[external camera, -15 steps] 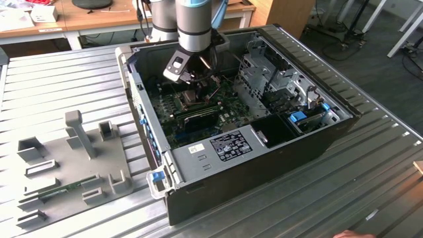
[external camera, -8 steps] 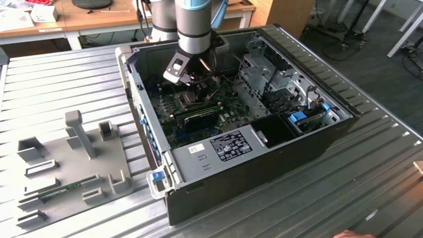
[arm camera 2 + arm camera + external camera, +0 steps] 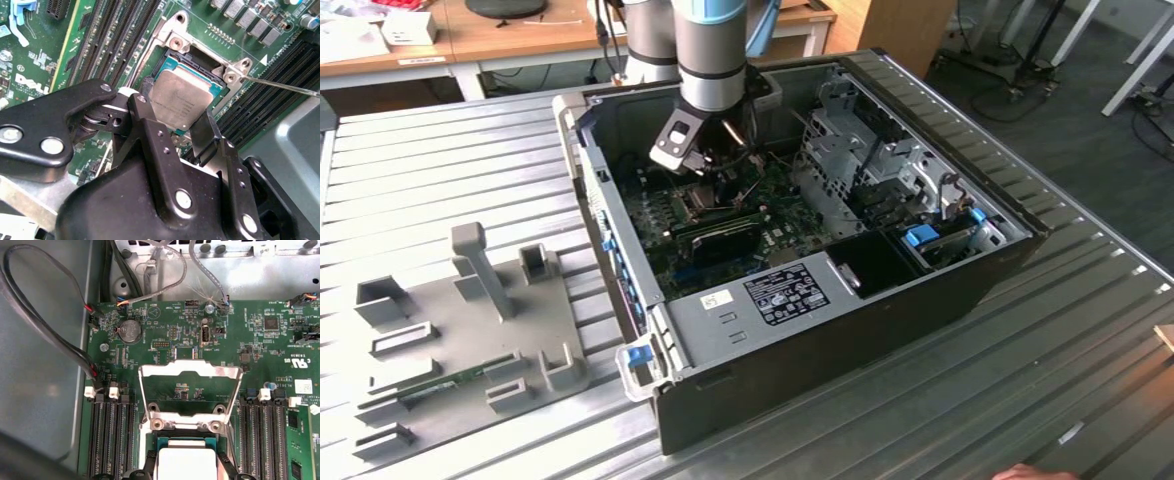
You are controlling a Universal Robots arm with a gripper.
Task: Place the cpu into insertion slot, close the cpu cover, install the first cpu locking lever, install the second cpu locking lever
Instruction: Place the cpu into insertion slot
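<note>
The cpu [image 3: 182, 97], a silvery square chip, sits between my gripper's [image 3: 175, 112] two black fingers, which press on its opposite edges. It hangs right over the insertion slot [image 3: 194, 60], a dark socket with a silver rim on the green board; I cannot tell whether it touches the socket. The cpu cover [image 3: 190, 371], a thin silver frame, stands flipped open behind the socket. A thin metal locking lever [image 3: 280, 86] sticks out beside the slot. In the exterior view my gripper [image 3: 700, 165] reaches down into the open computer case [image 3: 1014, 235]. The cpu [image 3: 185, 462] also shows in the first wrist view.
Long black memory strips [image 3: 120, 35] flank the socket on both sides. Black cables [image 3: 45, 320] loop along the case wall. A grey drive cage [image 3: 881, 160] stands at the exterior view's right. A grey fixture plate [image 3: 467, 330] lies on the table at its left. A hand [image 3: 1027, 472] shows at the lower edge.
</note>
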